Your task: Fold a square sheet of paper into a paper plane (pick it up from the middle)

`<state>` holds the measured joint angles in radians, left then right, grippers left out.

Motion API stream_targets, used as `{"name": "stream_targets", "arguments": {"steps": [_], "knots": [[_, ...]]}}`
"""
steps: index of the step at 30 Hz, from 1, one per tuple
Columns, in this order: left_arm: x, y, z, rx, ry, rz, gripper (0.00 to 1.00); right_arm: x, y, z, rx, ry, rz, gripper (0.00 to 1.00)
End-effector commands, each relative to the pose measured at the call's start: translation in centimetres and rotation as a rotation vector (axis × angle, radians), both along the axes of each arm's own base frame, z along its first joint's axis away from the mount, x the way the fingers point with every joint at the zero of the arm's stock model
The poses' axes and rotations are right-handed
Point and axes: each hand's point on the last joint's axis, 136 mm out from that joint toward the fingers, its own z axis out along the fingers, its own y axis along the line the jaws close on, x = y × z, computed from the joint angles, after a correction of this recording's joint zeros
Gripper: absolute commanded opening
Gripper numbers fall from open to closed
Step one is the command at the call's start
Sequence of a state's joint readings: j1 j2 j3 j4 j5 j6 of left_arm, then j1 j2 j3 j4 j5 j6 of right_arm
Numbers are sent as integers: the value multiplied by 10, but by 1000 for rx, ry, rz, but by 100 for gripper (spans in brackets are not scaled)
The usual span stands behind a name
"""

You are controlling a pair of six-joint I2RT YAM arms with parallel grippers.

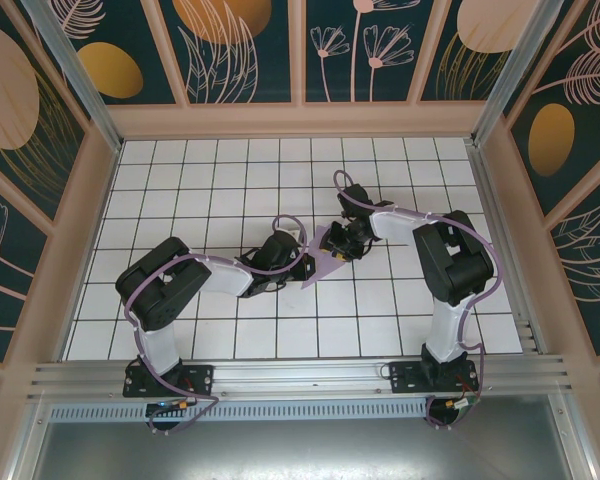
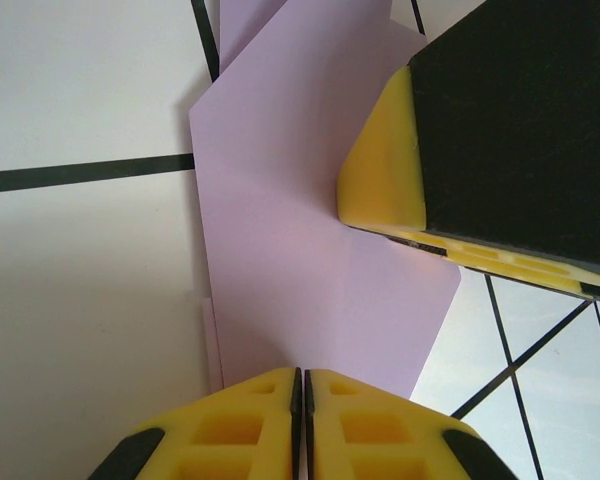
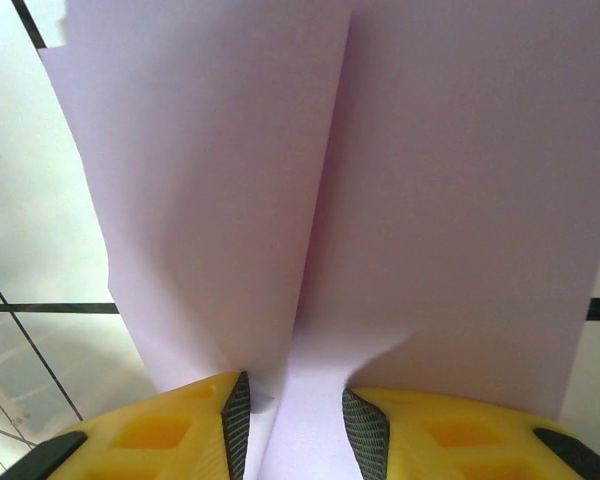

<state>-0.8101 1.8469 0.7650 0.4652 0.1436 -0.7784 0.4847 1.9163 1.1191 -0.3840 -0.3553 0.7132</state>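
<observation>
Starting at the left of the top view: left arm (image 1: 165, 290) bends from lower left toward frame centre, wrist low over the white tiled worktop (image 1: 210, 180). Left jaws pressed together, at the left edge of the paper (image 1: 323, 262). Left wrist view: left pads (image 2: 250, 420) at bottom centre, only a hairline slit between them. Paper's lower edge runs right up to the tips; cannot tell if any of it is caught in the slit.

Paper is pale purple, partly folded, angular outline. It sits at the centre of the top view, roughly a triangle, between the two wrists. In the left wrist view it takes the middle strip of the frame, with black grid lines at left and lower right. A second layer's edge peeks out along its lower left side. Upper right of that view: one yellow-and-black finger (image 2: 380, 165) of the right arm is over the paper and seems to touch it.

Right jaws spread, at the paper's upper right side in the top view. Right wrist view: right pads (image 3: 235, 405) at the bottom edge, with a clear gap between them and paper lying in the gap. A crease runs from top centre down into that gap. Right arm (image 1: 450, 260) stands at right, elbow up, forearm reaching left to centre.
</observation>
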Motion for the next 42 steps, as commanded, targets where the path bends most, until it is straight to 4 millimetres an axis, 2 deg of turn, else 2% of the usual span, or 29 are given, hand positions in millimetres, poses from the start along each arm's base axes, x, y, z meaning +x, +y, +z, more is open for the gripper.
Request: {"name": "stream_targets", "arguments": {"steps": [1,9,15,21,25,30,36,38,42], "knots": [[0,2,-7,44,4,-1,13,-49,-71,-101,-367,176,-20,40],[-4,5,-18,82,41,-7,12,-52,-71,-104,-376,182,-15,39],[-9,10,-29,131,88,-12,7,-54,-72,-105,-375,188,-16,39],[-15,16,-39,178,127,-18,0,-48,-67,-97,-352,169,-21,38],[-18,18,-42,199,139,-36,0,-40,-59,-84,-312,143,-20,38],[-23,17,-45,213,142,-78,0,-11,-44,-48,-222,54,-25,38],[-28,18,-49,221,151,-108,0,34,-17,29,-33,-146,7,38],[-29,18,-50,219,150,-114,0,43,-11,58,41,-221,28,38],[-30,17,-51,218,147,-127,0,45,3,94,141,-326,113,38]]}}
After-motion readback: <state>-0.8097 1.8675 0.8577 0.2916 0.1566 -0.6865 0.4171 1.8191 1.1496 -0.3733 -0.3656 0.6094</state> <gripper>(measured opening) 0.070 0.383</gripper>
